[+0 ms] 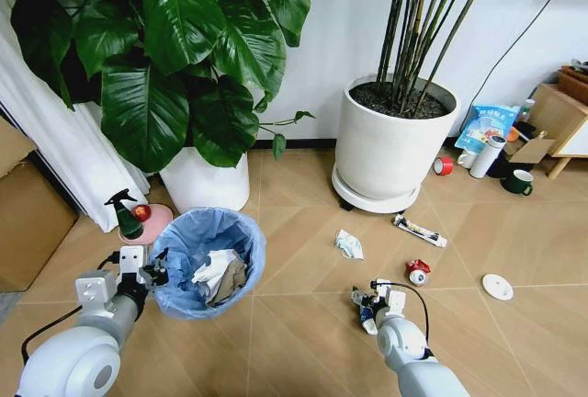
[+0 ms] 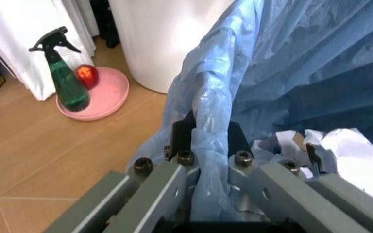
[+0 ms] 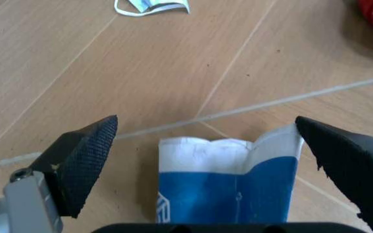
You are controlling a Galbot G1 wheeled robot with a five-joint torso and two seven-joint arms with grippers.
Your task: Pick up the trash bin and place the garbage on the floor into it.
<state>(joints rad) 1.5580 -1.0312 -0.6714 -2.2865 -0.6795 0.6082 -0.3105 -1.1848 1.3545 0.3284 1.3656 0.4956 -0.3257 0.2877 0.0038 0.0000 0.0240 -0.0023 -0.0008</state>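
Note:
The trash bin (image 1: pixel 209 261), with a crinkled light-blue bag over its rim (image 2: pixel 206 97), stands on the floor (image 1: pixel 303 323) at my left with crumpled paper (image 2: pixel 351 155) inside. My left gripper (image 1: pixel 158 266) (image 2: pixel 207 133) is shut on the bin's near rim, one finger on each side of it. My right gripper (image 1: pixel 365 303) (image 3: pixel 206 124) hangs open low over a blue-and-white wrapper (image 3: pixel 228 187), which lies between its fingers (image 3: pixel 86 155). More garbage lies beyond: a pale blue face mask, a thin tube (image 1: pixel 420 230), a red-white crushed piece (image 1: pixel 418 272) and a white lid (image 1: pixel 497 287).
Two big white plant pots (image 1: pixel 204 179) (image 1: pixel 393 144) stand at the back. A pink dish (image 1: pixel 152 222) with a green spray bottle (image 2: pixel 66 82) and an apple sits left of the bin. A red tape roll (image 1: pixel 443 165), a green mug (image 1: pixel 519 182) and wooden furniture (image 1: pixel 556 121) are at the right.

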